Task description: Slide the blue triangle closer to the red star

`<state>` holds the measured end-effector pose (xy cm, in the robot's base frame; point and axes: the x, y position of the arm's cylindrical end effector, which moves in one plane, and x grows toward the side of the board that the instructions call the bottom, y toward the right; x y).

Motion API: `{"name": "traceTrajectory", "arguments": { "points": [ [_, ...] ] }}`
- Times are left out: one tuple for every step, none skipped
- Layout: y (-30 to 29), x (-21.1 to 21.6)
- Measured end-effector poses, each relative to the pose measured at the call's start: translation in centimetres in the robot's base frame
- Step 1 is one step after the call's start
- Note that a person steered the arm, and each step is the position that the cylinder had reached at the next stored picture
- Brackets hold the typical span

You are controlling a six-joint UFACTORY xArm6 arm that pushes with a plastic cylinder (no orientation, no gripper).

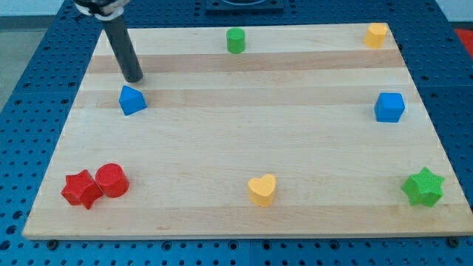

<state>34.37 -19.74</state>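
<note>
Upper left, my tip (pixel 134 77) is hovering just above the blue triangle (pixel 132 100), gripping nothing, contact unclear; the rod's top is running out of frame.

My tip (pixel 134 77) rested on the wooden board (pixel 222 148), just above the blue triangle (pixel 132 100) toward the view's top, near it but apart. The red star (pixel 81 189) lay well below my tip, touching a red cylinder (pixel 112 179).

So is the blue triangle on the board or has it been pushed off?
On the board. The blue triangle sits flat on the wooden board, inside its left edge, with my tip just above it in the view.
</note>
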Motion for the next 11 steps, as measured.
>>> {"name": "traceTrajectory", "arguments": {
  "points": [
    [0.9, 3.8],
    [0.0, 8.1],
    [-2.3, 11.7],
    [-4.0, 13.7],
    [-4.3, 14.2],
    [-3.7, 13.5],
    [-3.4, 11.9],
    [-3.4, 10.9],
    [-3.1, 10.9],
    [-2.1, 12.0],
    [-1.9, 13.3]
  ]
}}
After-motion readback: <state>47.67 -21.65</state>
